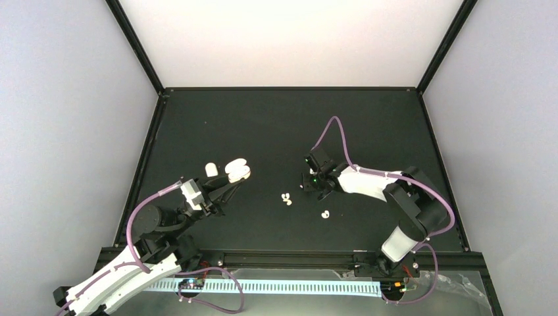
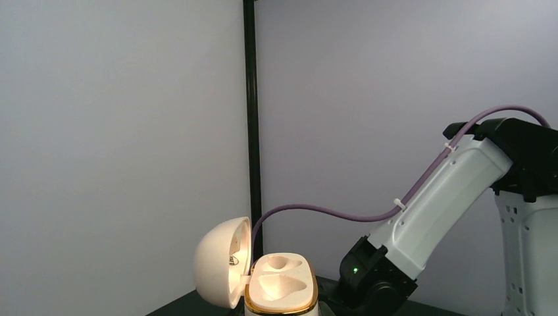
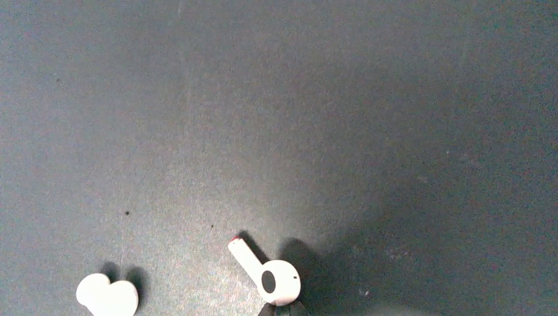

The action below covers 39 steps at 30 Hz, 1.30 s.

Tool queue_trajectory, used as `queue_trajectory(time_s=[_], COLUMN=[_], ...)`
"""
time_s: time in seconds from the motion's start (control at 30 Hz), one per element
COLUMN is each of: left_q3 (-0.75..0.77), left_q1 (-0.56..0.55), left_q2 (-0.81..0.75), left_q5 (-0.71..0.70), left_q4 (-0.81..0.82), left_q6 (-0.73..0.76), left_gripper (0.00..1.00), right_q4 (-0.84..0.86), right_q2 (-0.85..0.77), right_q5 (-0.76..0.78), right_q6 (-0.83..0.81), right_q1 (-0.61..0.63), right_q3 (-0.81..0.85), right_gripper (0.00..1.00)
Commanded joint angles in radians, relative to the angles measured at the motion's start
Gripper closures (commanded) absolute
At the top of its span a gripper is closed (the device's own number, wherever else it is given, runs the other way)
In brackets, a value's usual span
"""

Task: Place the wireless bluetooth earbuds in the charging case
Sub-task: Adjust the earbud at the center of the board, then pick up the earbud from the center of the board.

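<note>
The charging case (image 2: 281,289) stands open, its rounded lid (image 2: 220,270) swung left, its gold-rimmed base showing two empty wells. My left gripper (image 1: 230,182) is shut on the case (image 1: 237,172) at left of centre; its fingers are out of the left wrist view. A slim stemmed earbud (image 3: 266,273) has its head right at the tips of my right gripper (image 3: 283,309), which is shut on it. Two bean-shaped earbuds (image 3: 107,295) lie together on the mat to its left, seen from above as a pair (image 1: 286,198). My right gripper (image 1: 308,182) hovers right of centre.
Another white earbud (image 1: 324,214) lies on the black mat nearer the arm bases. A small white rounded object (image 1: 211,169) sits just left of the case. The right arm's white link (image 2: 441,204) and purple cable (image 2: 316,212) fill the space behind the case.
</note>
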Motion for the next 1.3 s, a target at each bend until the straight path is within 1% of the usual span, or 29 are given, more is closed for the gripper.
queue_trajectory(time_s=[0.0, 0.1, 0.23, 0.33, 0.57, 0.73, 0.8, 0.87, 0.93, 0.97, 1.0, 1.1, 1.27], left_q3=[0.025, 0.025, 0.025, 0.025, 0.025, 0.026, 0.027, 0.027, 0.026, 0.027, 0.027, 0.027, 0.027], left_q1=[-0.006, -0.006, -0.006, -0.006, -0.006, -0.006, -0.006, -0.006, -0.006, -0.006, -0.006, -0.006, -0.006], left_q2=[0.007, 0.011, 0.010, 0.009, 0.004, 0.002, 0.000, -0.003, -0.007, -0.008, -0.009, -0.010, -0.019], left_q5=[-0.010, -0.011, -0.013, -0.016, -0.020, -0.017, -0.016, -0.017, -0.019, -0.019, -0.016, -0.014, -0.010], left_q4=[0.008, 0.009, 0.009, 0.008, 0.003, 0.005, 0.004, 0.002, 0.004, 0.003, 0.005, 0.006, 0.005], left_q6=[0.017, 0.019, 0.022, 0.026, 0.031, 0.031, 0.032, 0.033, 0.031, 0.032, 0.030, 0.028, 0.023], left_gripper=[0.98, 0.98, 0.98, 0.98, 0.98, 0.98, 0.98, 0.98, 0.98, 0.98, 0.98, 0.99, 0.99], right_q4=[-0.013, -0.038, -0.040, -0.037, -0.075, -0.083, -0.116, -0.155, -0.180, -0.196, -0.214, -0.253, -0.360], right_q2=[0.056, 0.078, 0.100, 0.126, 0.195, 0.169, 0.138, 0.106, 0.075, 0.065, 0.060, 0.073, 0.187], right_q5=[0.021, 0.038, 0.020, -0.026, -0.079, -0.083, -0.032, 0.005, 0.015, 0.033, 0.055, 0.091, 0.151], right_q6=[-0.025, -0.036, -0.058, -0.086, -0.135, -0.175, -0.162, -0.146, -0.144, -0.141, -0.132, -0.097, -0.024], right_q1=[-0.029, -0.050, -0.074, -0.078, -0.077, -0.080, -0.081, -0.076, -0.058, -0.045, -0.029, 0.002, 0.038], right_q3=[0.025, 0.062, 0.102, 0.147, 0.243, 0.261, 0.263, 0.272, 0.282, 0.292, 0.303, 0.350, 0.474], right_gripper=[0.95, 0.95, 0.95, 0.95, 0.93, 0.89, 0.88, 0.83, 0.72, 0.63, 0.59, 0.55, 0.55])
